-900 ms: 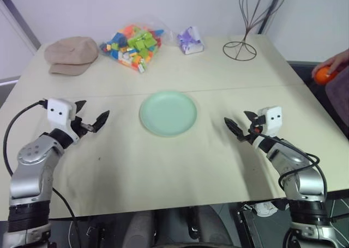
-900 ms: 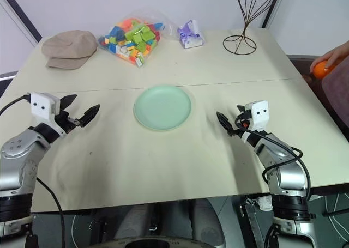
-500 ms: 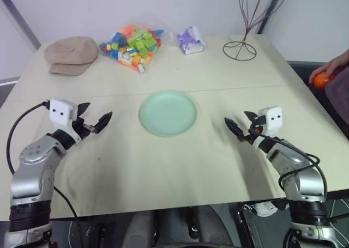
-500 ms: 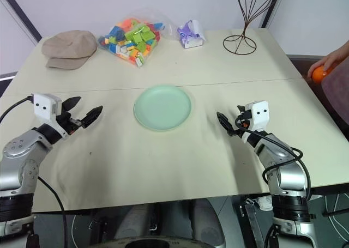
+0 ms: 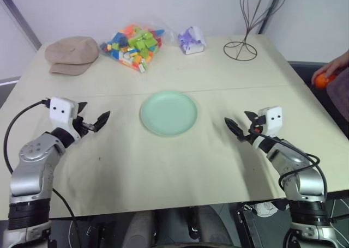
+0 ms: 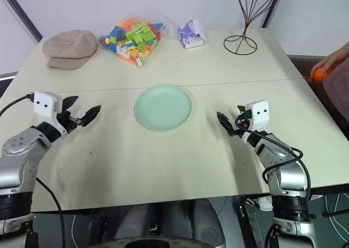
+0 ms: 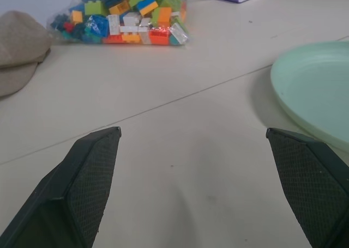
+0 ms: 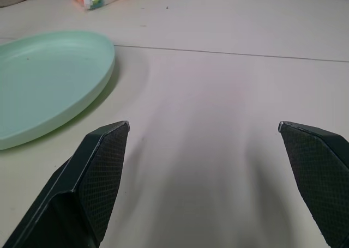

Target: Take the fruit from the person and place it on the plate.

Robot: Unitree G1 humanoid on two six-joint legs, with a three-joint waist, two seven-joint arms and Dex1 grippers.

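Note:
The orange fruit point(image 5: 323, 80) is held in the person's hand point(image 5: 339, 62) at the far right, beyond the table's right edge. The mint-green plate point(image 5: 168, 113) lies flat in the middle of the table, with nothing on it. My left gripper point(image 5: 94, 113) hovers open to the left of the plate, and its wrist view shows the plate's rim point(image 7: 316, 90) beside its spread fingers. My right gripper point(image 5: 236, 118) stands open to the right of the plate, well short of the fruit. Nothing sits between its jaws, and the plate point(image 8: 49, 79) lies off to one side.
At the back of the table lie a tan cap point(image 5: 71, 54), a clear bag of colourful toy bricks point(image 5: 133, 45) and a small purple packet point(image 5: 190, 40). A black wire stand point(image 5: 240, 49) rises at the back right. A seam crosses the table behind the plate.
The person's hand with the fruit has dipped slightly at the right edge. Both my arms have stayed almost still, with their jaws apart.

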